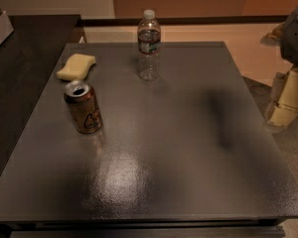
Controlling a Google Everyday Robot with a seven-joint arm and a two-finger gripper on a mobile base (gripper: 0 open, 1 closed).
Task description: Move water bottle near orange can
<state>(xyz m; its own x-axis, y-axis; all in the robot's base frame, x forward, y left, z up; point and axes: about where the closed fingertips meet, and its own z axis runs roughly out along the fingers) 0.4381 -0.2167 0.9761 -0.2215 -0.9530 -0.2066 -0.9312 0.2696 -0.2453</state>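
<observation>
Water bottle [149,46] upright near the far edge of the surface [188,172], about mid-width. Orange can [83,107] upright toward the left edge, well apart from the bottle. Yellow sponge [77,66] lies near the far-left corner. Pincer [288,100] is probably the pale part beyond the right edge; spread or pressed together, cannot tell.

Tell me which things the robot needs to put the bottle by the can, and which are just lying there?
For the job:
water bottle, standing at the table's far edge
orange can, standing near the left side
end effector, off past the table's right side

Just lying about:
yellow sponge, behind the can
table itself
</observation>
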